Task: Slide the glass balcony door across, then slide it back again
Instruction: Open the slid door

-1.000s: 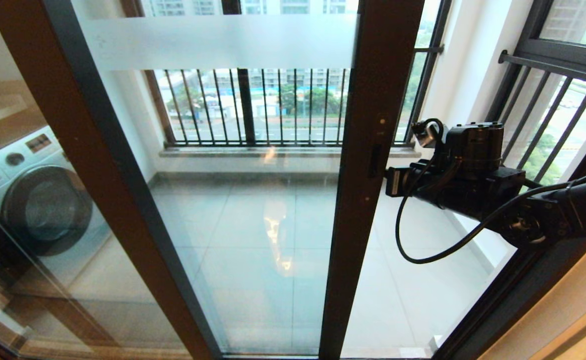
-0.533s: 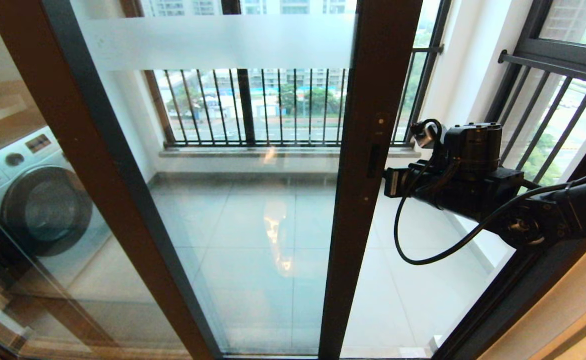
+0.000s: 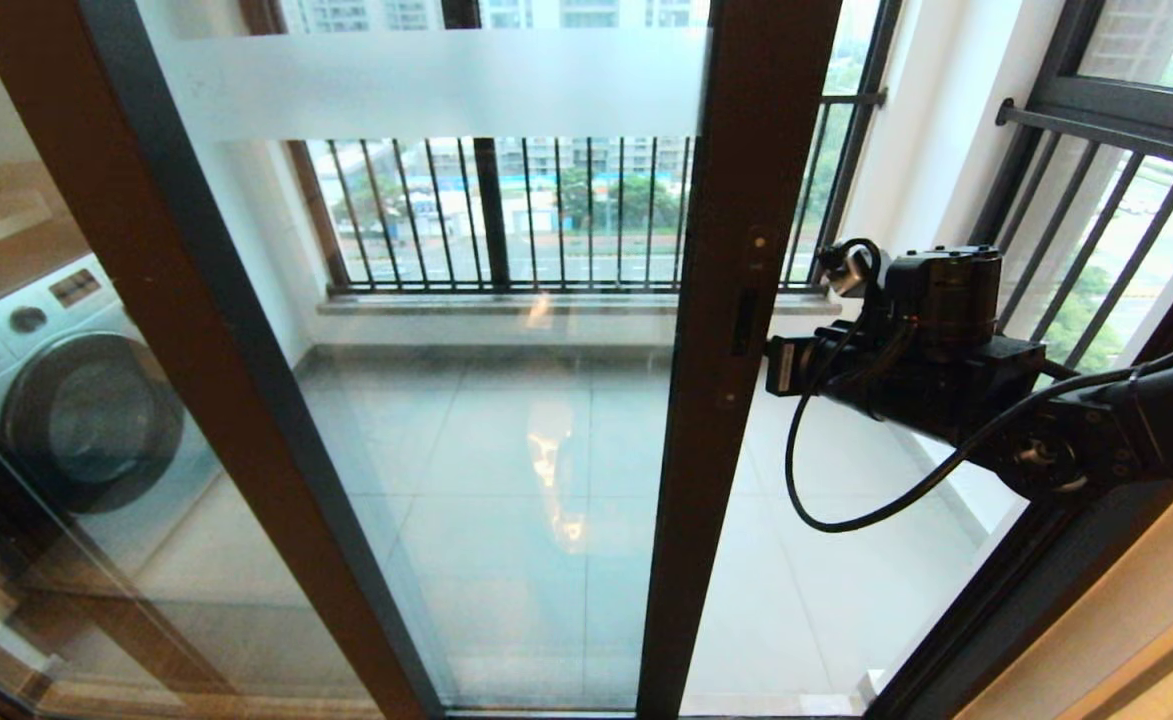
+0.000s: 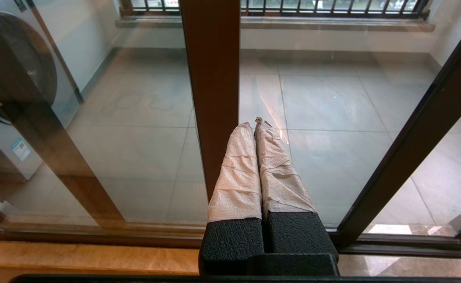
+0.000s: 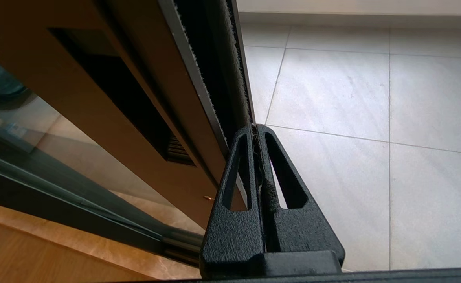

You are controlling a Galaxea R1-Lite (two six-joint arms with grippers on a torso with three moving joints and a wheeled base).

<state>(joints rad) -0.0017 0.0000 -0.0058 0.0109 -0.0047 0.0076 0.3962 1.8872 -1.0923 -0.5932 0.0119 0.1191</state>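
My right gripper (image 5: 257, 127), fingers together, presses the brown-framed glass balcony door (image 3: 746, 250) edge mid-frame; door partly open, return slide pending. Left gripper (image 4: 256, 125) closed, parked.

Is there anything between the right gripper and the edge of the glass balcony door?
Nothing: in the right wrist view the shut right gripper has its tips against the glass balcony door, at its dark edge strip.

Bright daylight from the far window (image 3: 586, 210). Pale glare streak on the floor tiles (image 3: 551, 460). Reflections wash the glass (image 3: 96, 400) on the left. Head view bends straight lines at edges. Door frame (image 5: 96, 98) soft close up in right wrist view.
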